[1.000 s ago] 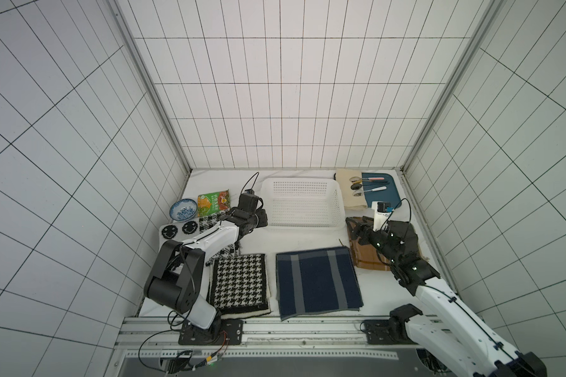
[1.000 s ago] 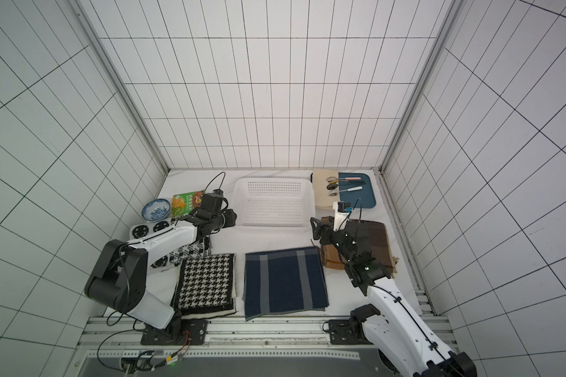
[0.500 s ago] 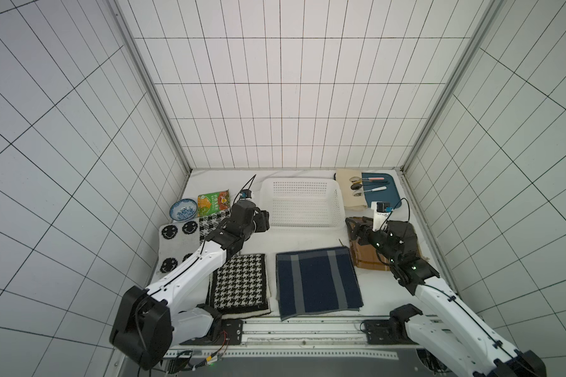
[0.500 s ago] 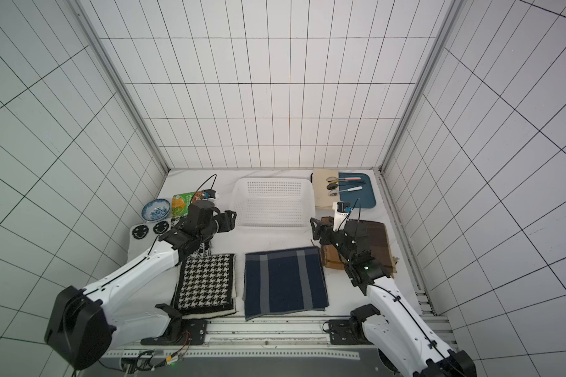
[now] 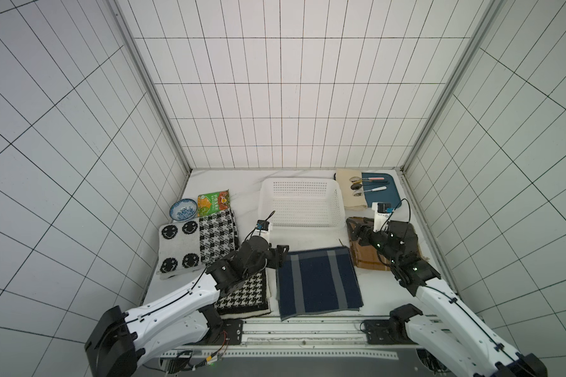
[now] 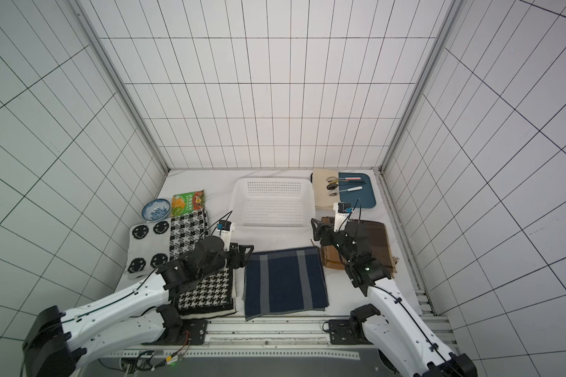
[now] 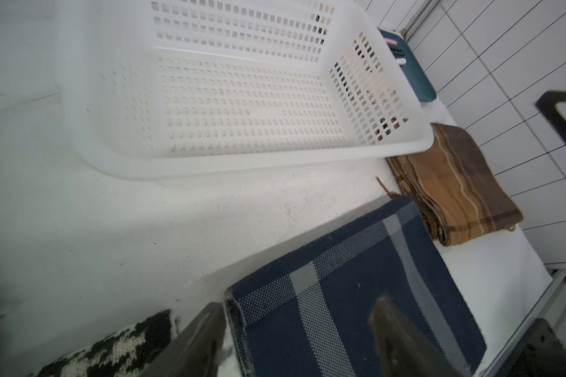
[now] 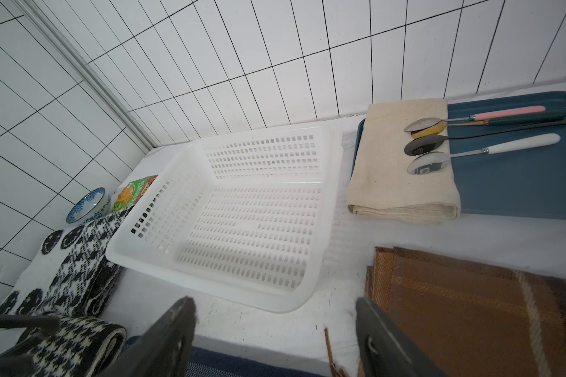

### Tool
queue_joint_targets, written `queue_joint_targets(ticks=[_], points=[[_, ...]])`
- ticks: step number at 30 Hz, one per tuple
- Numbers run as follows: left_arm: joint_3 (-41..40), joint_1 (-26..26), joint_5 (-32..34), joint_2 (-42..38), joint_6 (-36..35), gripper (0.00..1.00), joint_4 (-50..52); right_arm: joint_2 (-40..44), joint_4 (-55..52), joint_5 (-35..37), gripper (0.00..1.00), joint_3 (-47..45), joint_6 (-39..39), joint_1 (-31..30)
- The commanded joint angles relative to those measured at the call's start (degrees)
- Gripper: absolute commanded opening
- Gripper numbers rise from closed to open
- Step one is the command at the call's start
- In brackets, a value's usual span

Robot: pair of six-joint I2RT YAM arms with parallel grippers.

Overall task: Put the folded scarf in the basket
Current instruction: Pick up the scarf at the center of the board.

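Note:
A white perforated basket (image 5: 303,225) (image 6: 272,225) (image 7: 242,163) (image 8: 209,290) stands empty at the back middle of the table. In front of it lies a folded navy scarf with grey stripes (image 5: 319,282) (image 6: 285,282) (image 7: 356,293). My left gripper (image 5: 282,254) (image 6: 245,253) (image 7: 298,305) is open and straddles that scarf's far left corner, one finger outside the edge and one over the cloth. My right gripper (image 5: 353,230) (image 6: 317,230) (image 8: 275,302) is open and empty, well above the brown scarf's left edge, close to the basket's near right corner.
A houndstooth scarf (image 5: 242,293) lies under my left arm; a checked scarf (image 5: 218,238) and a smiley cloth (image 5: 177,248) lie further left. A brown scarf (image 5: 402,241) lies below my right gripper. At the back: blue tray (image 5: 381,196) with spoons, beige cloth (image 5: 347,196), bowl (image 5: 183,209), snack packet (image 5: 213,202).
My left arm has swung from beside the basket's left side towards the front, to the navy scarf's corner, and its jaws have opened wide. The right arm has hardly moved.

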State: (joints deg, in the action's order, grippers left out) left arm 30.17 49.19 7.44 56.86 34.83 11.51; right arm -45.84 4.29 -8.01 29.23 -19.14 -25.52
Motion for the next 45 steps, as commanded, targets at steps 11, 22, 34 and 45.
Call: queue_joint_targets(ticks=[11, 22, 34, 45], points=[[-4.68, 6.61, 8.69, 11.48, 4.01, 0.87, -11.59, 1.26, -0.56, 0.83, 0.79, -0.05, 0.20, -0.50], [-6.42, 3.55, 9.91, 18.19, 6.31, 0.88, -16.53, 1.90, -0.60, 1.07, 0.79, -0.32, 0.23, -0.50], [-8.14, 3.73, 4.18, 29.29, 8.07, 0.57, -27.94, 2.09, -0.78, 1.42, 0.79, -0.51, 0.24, -0.50], [-10.95, -0.81, 8.44, 25.65, 5.42, 0.23, -27.80, 3.39, -5.43, -7.23, 0.78, -2.32, -3.75, -1.26]])
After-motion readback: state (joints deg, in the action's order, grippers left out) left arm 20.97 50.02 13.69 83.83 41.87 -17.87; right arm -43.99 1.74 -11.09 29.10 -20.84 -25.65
